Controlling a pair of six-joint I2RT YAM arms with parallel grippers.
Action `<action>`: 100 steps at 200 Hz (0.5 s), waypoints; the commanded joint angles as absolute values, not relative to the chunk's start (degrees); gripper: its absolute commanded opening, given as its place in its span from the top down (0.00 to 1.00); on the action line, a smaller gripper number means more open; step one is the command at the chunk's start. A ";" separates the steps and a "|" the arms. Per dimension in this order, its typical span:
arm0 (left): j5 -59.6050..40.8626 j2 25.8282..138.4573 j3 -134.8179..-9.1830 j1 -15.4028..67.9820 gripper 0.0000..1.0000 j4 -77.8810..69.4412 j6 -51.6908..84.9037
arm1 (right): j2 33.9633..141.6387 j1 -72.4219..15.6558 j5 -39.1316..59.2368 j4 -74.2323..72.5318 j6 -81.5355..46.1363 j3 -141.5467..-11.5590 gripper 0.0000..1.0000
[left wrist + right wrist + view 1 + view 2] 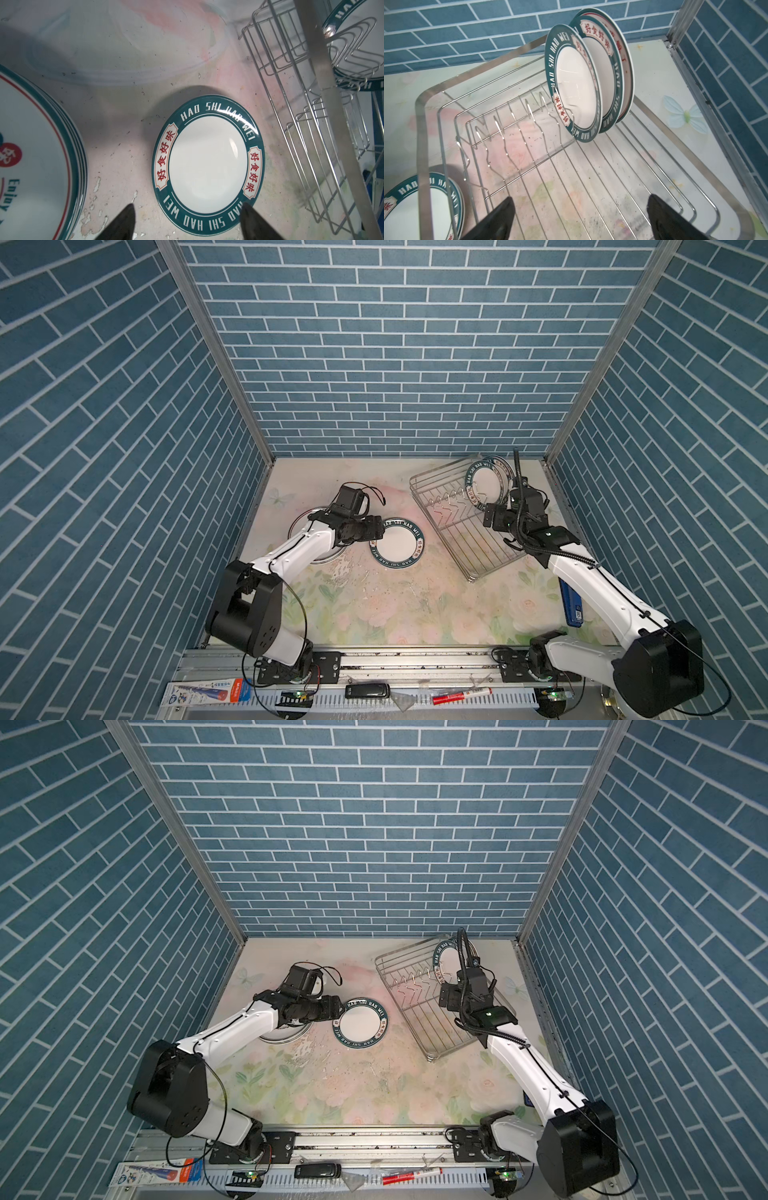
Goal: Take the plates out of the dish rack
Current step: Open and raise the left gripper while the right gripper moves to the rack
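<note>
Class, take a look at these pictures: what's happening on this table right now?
The shiny silver wire dish rack is being emptied. The left gripper hangs open at the rim of a white plate with a dark green lettered rim, which lies flat on the floral tabletop beside a stack of green-edged plates. The right gripper, also open and empty, hovers over the rack, facing three more white plates standing upright at its far end.
</note>
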State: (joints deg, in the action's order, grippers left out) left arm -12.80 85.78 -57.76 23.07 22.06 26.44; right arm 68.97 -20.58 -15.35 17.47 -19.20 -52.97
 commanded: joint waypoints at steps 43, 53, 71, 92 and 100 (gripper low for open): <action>-9.76 82.33 -55.74 23.36 0.01 20.46 24.60 | 79.97 -17.94 -13.72 17.53 -18.03 -64.66 0.01; -9.42 81.64 -55.51 23.37 0.01 20.53 24.57 | 82.06 -17.69 -13.10 17.53 -17.99 -66.32 0.01; -9.27 80.73 -55.29 23.32 0.01 20.53 24.51 | 85.47 -17.34 -12.51 17.52 -17.34 -69.19 0.01; -9.25 80.39 -55.06 23.31 0.01 20.14 24.64 | 88.55 -16.99 -12.29 17.16 -16.18 -71.79 0.03; -9.16 80.32 -54.94 23.31 0.01 19.81 24.68 | 89.67 -16.79 -12.30 17.38 -15.79 -72.83 0.05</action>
